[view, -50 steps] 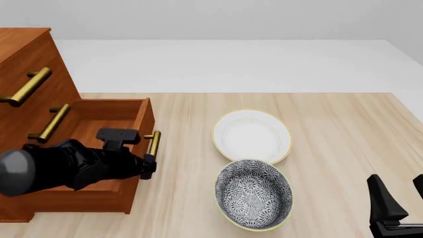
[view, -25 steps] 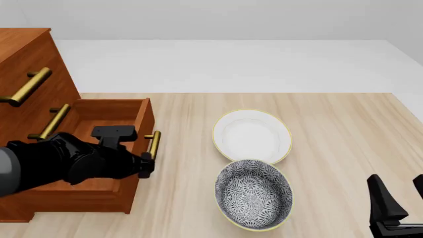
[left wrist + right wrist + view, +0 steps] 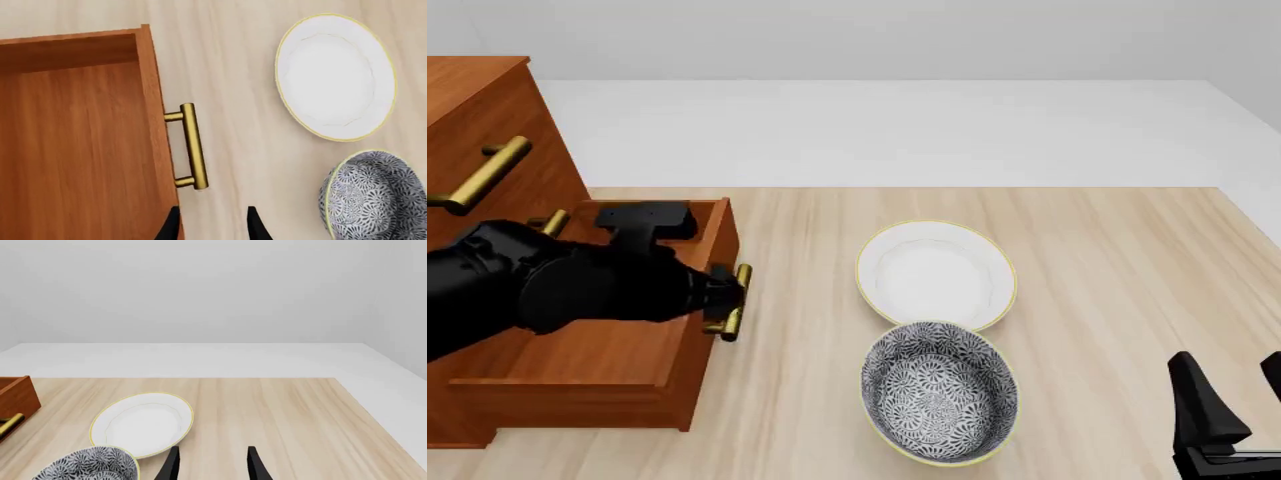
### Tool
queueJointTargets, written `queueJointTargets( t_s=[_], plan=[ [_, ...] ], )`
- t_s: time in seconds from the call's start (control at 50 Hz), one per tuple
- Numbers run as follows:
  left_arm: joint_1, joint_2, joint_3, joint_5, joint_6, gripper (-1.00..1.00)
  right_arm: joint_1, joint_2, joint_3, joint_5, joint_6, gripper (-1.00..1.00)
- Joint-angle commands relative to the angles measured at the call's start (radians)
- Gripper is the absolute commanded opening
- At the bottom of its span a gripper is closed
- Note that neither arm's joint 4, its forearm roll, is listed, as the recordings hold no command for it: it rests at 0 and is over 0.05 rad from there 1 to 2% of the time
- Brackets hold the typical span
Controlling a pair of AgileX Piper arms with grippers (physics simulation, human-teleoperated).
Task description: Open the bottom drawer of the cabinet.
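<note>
While the cabinet is standing at the 9 o'clock edge of the front view, the bottom drawer is sitting pulled out over the bench, its open box showing bare reddish-brown wood inside. Its brass handle is facing toward 3 o'clock, toward the two bowls. The left hand is hovering just off the drawer front, near one end of the handle in the left wrist view, its fingertips parted by a narrow gap and gripping nothing; whether one fingertip is touching the drawer front cannot be told. In the front view the left arm is lying across the open drawer, hiding part of it. A white bowl with a gold rim is resting at the view's centre, and a dark patterned bowl is sitting just beside it toward 6 o'clock. The right hand is waiting at the 5 o'clock corner, well apart from the drawer, with its fingers spread and empty.
</note>
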Motion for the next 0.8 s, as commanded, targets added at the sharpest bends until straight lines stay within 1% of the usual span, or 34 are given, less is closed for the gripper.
queueJointTargets(
  t_s=[0.02, 0.14, 0.18, 0.2, 0.24, 0.26, 0.28, 0.3, 0.34, 0.54, 0.58, 0.62, 0.68, 0.7, 0.72, 0.74, 0.76, 0.78, 0.8],
  plan=[
    [-0.04, -0.119, -0.087, -0.097, 0.113, 1.0, 0.0, 0.0, 0.0, 0.0, 0.0, 1.0],
    [-0.017, -0.187, -0.078, -0.1, 0.147, 1.0, 0.0, 0.0, 0.0, 0.0, 0.0, 1.0],
    [-0.029, -0.221, -0.058, -0.102, 0.156, 1.0, 0.0, 0.0, 0.0, 0.0, 0.0, 1.0],
    [-0.029, -0.244, -0.048, -0.104, 0.146, 1.0, 0.0, 0.0, 0.0, 0.0, 0.0, 1.0],
    [-0.034, -0.268, -0.043, -0.099, 0.16, 1.0, 0.0, 0.0, 0.0, 0.0, 0.0, 1.0],
    [-0.019, -0.281, -0.046, -0.103, 0.145, 1.0, 0.0, 0.0, 0.0, 0.0, 0.0, 1.0],
    [-0.017, -0.285, -0.047, -0.103, 0.146, 1.0, 0.0, 0.0, 0.0, 0.0, 0.0, 1.0],
    [-0.016, -0.293, -0.046, -0.097, 0.165, 1.0, 0.0, 0.0, 0.0, 0.0, 0.0, 1.0],
    [-0.018, -0.31, -0.031, -0.096, 0.152, 1.0, 0.0, 0.0, 0.0, 0.0, 0.0, 1.0],
    [-0.011, -0.377, -0.003, -0.077, 0.149, 1.0, 0.0, 0.0, 0.0, 0.0, 0.0, 1.0],
    [-0.007, -0.388, 0.0, -0.073, 0.166, 1.0, 0.0, 0.0, 0.0, 0.0, 0.0, 1.0],
    [-0.004, -0.404, 0.003, -0.07, 0.163, 1.0, 0.0, 0.0, 0.0, 0.0, 0.0, 1.0],
    [0.0, -0.43, 0.011, -0.067, 0.187, 1.0, 0.0, 0.0, 0.0, 0.0, 0.0, 1.0],
    [0.006, -0.445, 0.01, -0.067, 0.2, 1.0, 0.0, 0.0, 0.0, 0.0, 0.0, 1.0],
    [-0.002, -0.45, 0.008, -0.058, 0.233, 1.0, 0.0, 0.0, 0.0, 0.0, 0.0, 1.0],
    [0.013, -0.463, 0.008, -0.066, 0.219, 1.0, 0.0, 0.0, 0.0, 0.0, 0.0, 1.0],
    [0.015, -0.469, 0.006, -0.061, 0.266, 1.0, 0.0, 0.0, 0.0, 0.0, 0.0, 1.0],
    [0.026, -0.491, 0.007, -0.069, 0.268, 1.0, 0.0, 0.0, 0.0, 0.0, 0.0, 1.0],
    [0.037, -0.505, 0.006, -0.077, 0.242, 1.0, 0.0, 0.0, 0.0, 0.0, 0.0, 1.0]
  ],
)
